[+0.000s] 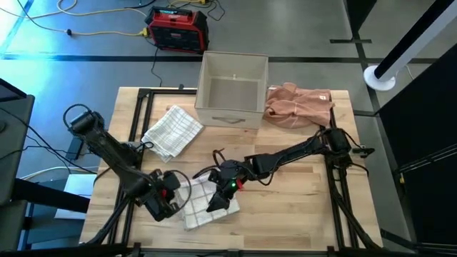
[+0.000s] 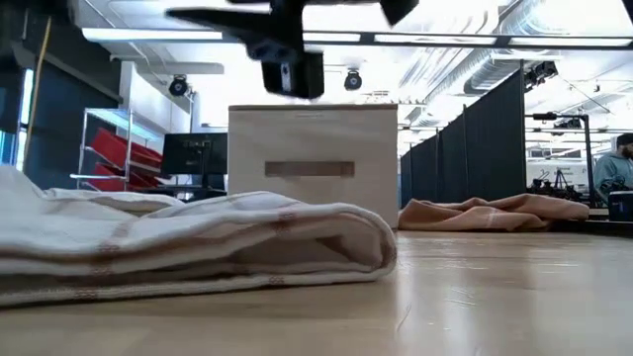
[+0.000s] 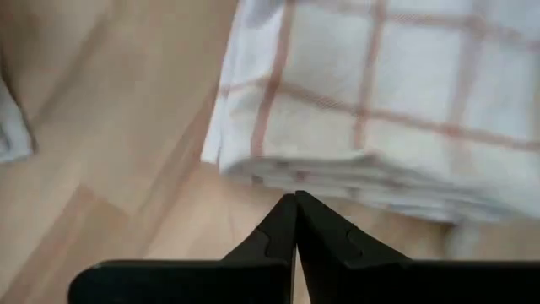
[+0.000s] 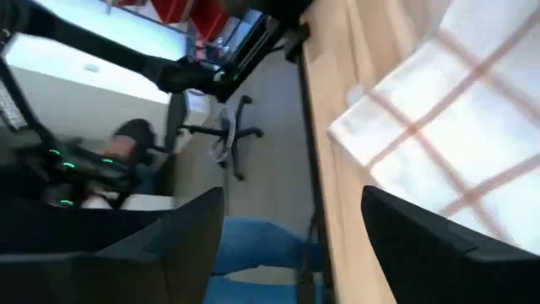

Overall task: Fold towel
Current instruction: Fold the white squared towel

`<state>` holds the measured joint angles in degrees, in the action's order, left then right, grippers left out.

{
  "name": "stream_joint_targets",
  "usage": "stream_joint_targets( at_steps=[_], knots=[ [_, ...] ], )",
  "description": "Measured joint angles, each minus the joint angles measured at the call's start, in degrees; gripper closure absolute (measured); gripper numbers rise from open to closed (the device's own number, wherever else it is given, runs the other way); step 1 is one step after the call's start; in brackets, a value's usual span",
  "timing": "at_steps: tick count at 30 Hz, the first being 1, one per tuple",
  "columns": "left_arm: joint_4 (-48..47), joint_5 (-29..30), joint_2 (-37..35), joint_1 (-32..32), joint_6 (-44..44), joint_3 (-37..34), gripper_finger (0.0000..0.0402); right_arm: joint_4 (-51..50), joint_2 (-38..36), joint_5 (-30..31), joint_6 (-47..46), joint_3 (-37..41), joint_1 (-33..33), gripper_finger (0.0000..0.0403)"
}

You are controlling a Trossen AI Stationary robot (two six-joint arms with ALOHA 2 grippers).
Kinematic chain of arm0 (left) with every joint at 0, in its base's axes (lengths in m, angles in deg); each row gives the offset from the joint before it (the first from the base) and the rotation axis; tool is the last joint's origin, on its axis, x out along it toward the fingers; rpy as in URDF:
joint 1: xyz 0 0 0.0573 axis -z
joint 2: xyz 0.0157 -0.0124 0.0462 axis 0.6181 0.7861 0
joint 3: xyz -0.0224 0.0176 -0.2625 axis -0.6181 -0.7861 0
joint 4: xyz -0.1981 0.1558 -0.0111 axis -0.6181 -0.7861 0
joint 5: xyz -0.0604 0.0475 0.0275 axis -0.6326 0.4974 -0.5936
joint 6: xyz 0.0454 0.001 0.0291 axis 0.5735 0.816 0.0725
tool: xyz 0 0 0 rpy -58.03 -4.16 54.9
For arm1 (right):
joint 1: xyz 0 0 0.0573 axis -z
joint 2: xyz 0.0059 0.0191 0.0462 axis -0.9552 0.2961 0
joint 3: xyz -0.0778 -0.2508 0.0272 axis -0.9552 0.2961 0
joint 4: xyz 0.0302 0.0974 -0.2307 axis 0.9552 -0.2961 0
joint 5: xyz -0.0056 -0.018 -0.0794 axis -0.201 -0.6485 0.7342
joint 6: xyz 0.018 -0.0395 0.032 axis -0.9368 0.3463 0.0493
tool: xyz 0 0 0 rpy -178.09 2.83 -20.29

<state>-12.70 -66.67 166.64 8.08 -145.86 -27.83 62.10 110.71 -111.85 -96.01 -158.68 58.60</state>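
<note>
A white towel with red checks (image 1: pixel 203 207) lies folded in several layers near the table's front edge; the low view shows its rounded fold (image 2: pixel 376 242). My left gripper (image 1: pixel 173 200) is shut, and its fingertips (image 3: pixel 295 201) point at the towel's left stacked edge (image 3: pixel 337 173). Over the towel's right part (image 4: pixel 456 143), my right gripper (image 1: pixel 218 202) is open, its fingers spread wide (image 4: pixel 308 245) with nothing between them. My left gripper's shut fingertips come low from the table's left side, right at the towel's stacked left edge (image 3: pixel 304 179). I cannot tell whether they touch it. The towel lies flat on the table.
A second folded checked towel (image 1: pixel 171 130) lies left of centre. A beige box (image 1: pixel 232 89) stands at the far edge, with a crumpled pink cloth (image 1: pixel 296 103) to its right. Bare wood shows at the front right (image 1: pixel 300 207). A person sits beyond the table (image 2: pixel 615 163).
</note>
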Motion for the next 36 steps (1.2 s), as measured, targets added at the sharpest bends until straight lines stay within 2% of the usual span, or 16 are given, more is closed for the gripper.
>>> stream_joint_targets(
  at_steps=[3,6,10,13,14,19,25,31,36],
  knots=[
    [0.4,6.6,-1.7,0.9,1.2,1.2,0.0402,-7.9,-2.9,5.6,5.0,0.0,-0.3,0.0154],
    [8.1,10.9,-1.9,0.8,5.7,0.3,0.0402,-14.0,-4.2,11.0,9.4,0.0,-0.5,0.0187],
    [18.3,9.5,0.6,-0.2,9.4,-3.3,0.0402,-15.4,-4.0,14.0,16.1,0.0,0.6,0.0282],
    [22.4,9.1,2.9,-0.2,9.6,-5.7,0.0402,-14.9,-1.8,19.4,21.4,0.0,1.9,0.0373],
    [22.8,8.8,3.8,-0.2,8.7,-6.4,0.0402,-14.9,-0.8,21.0,22.9,0.0,2.4,0.0388],
    [30.0,6.1,7.3,0.6,5.7,-9.6,0.0402,-15.4,3.4,26.3,24.8,0.1,4.5,0.0388],
    [30.9,2.3,11.1,2.3,1.5,-11.2,0.0402,-21.0,5.2,35.0,25.7,0.2,5.4,0.0401],
    [27.7,1.3,9.1,2.0,1.1,-11.6,0.0402,-24.0,5.0,34.8,25.7,3.1,6.6,0.0403],
    [21.3,1.5,3.7,1.0,2.5,-8.6,0.0402,-25.6,-0.1,35.4,26.6,3.1,5.6,0.0403]
  ],
)
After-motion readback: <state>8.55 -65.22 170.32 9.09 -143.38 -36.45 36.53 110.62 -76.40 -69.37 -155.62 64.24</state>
